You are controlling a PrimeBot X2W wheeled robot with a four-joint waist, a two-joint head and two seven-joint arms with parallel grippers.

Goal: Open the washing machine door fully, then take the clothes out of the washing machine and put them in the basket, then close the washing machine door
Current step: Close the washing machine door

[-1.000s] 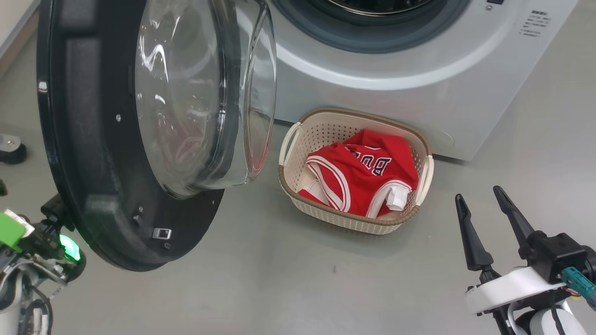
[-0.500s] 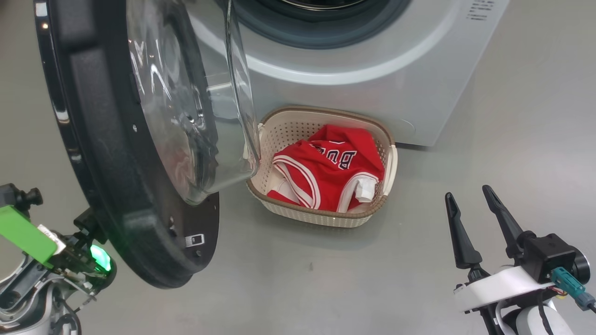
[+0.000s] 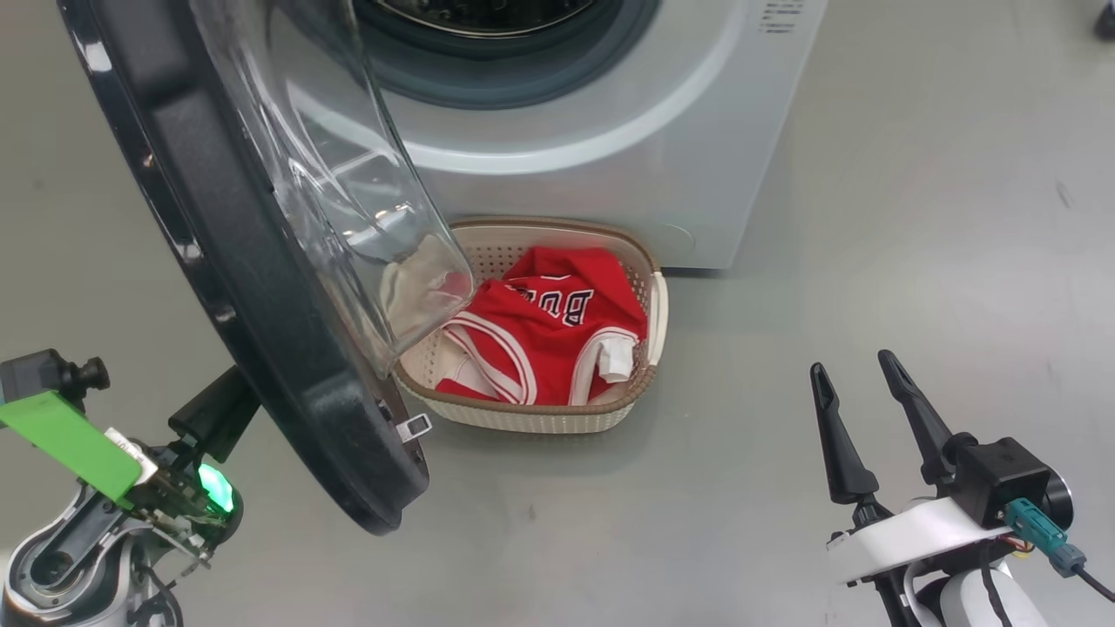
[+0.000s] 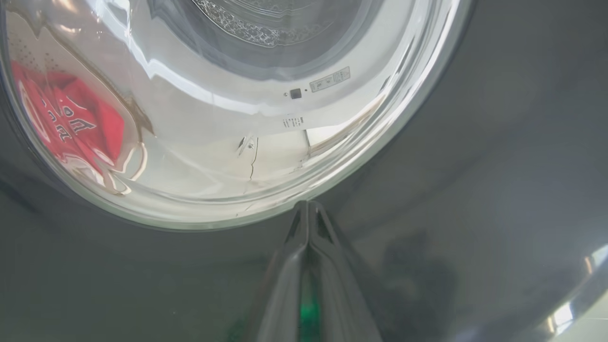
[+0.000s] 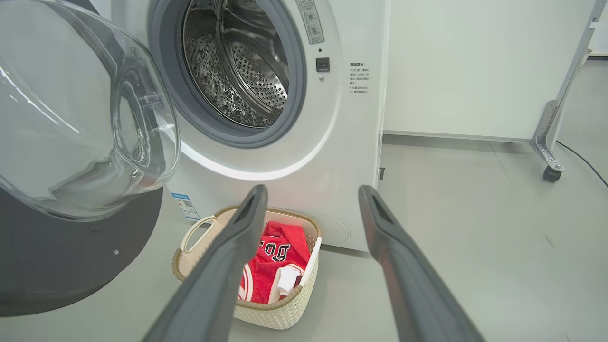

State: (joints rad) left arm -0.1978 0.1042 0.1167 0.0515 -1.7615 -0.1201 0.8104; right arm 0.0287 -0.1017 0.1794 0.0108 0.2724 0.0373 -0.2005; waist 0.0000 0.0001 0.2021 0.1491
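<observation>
Head view: we swing the washing machine door (image 3: 218,287) further toward shut, left gripper (image 4: 308,204) clenched against its outer face, right gripper (image 3: 852,364) spread empty, the clothes (image 3: 540,340) already in the basket (image 3: 523,420) below the washing machine (image 3: 610,174) front.

A: Head view, what is masked?
B: The large round glossy black door with its clear glass bowl (image 3: 261,348) runs off the top edge. It covers the left end of the small cream perforated basket with a brown rim (image 3: 540,418). That end reads only warped through the glass.
A: Left gripper (image 4: 308,205)?
B: In the head view its fingers pass behind the door's rim, so the tips are hidden.
A: Machine?
B: The big white front-loading washing machine (image 3: 627,157) is cut at the top edge. Its printed labels (image 5: 359,78) are too small to read.
A: Garment?
B: The bright red jersey (image 3: 540,331) has folded lettering, only partly legible. Whatever is beneath it is hidden. In the right wrist view, a finger of the right gripper (image 5: 312,188) covers part of the basket.
</observation>
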